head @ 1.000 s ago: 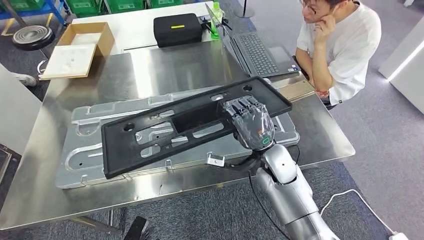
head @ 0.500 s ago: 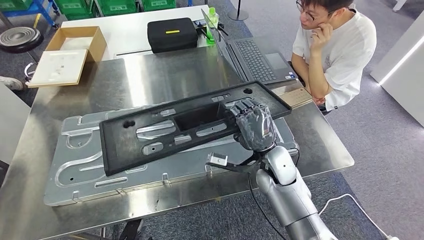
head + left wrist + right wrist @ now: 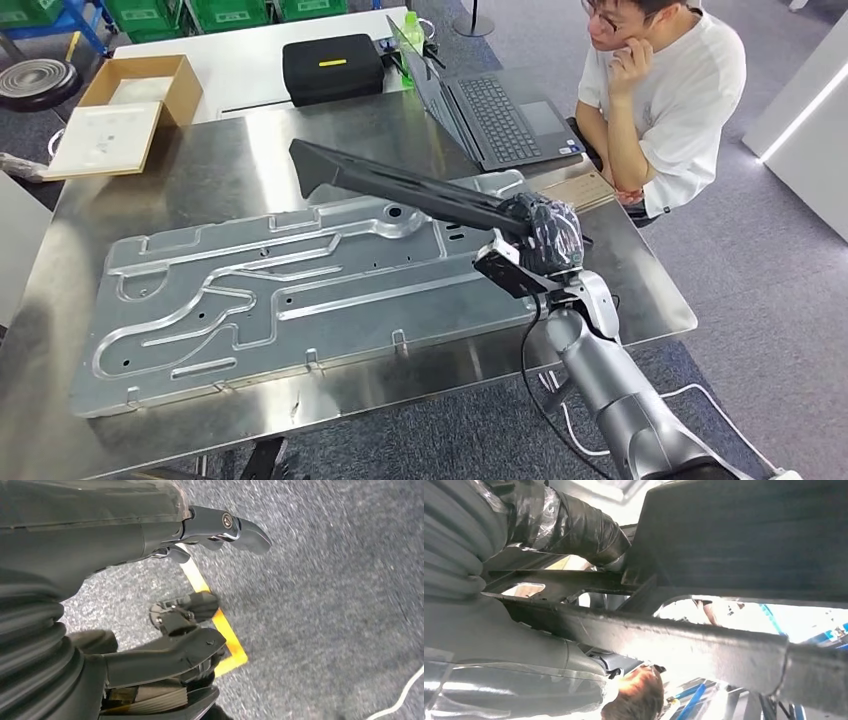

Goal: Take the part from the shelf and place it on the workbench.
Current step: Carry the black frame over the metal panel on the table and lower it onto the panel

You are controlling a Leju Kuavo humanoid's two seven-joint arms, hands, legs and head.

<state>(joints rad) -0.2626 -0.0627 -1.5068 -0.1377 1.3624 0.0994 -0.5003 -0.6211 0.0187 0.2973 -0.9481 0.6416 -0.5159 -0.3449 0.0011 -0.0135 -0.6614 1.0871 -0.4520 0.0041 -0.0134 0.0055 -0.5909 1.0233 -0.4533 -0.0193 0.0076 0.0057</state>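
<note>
The right hand (image 3: pixel 541 232) grips one end of the black part (image 3: pixel 400 187), which half a second ago lay flat over the metal plate (image 3: pixel 250 290) and now stands tipped on edge above the plate's far side. So it is held in the air, not yet placed. The left hand (image 3: pixel 195 605) hangs open over the floor. Beyond the plate sit a laptop (image 3: pixel 490 115) and a person (image 3: pixel 670 90).

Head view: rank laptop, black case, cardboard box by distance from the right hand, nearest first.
From the right hand, which grips the black part:
1. Laptop, just beyond the hand at the table's far right.
2. Black case, farther back, centre.
3. Cardboard box, far left corner.
</note>
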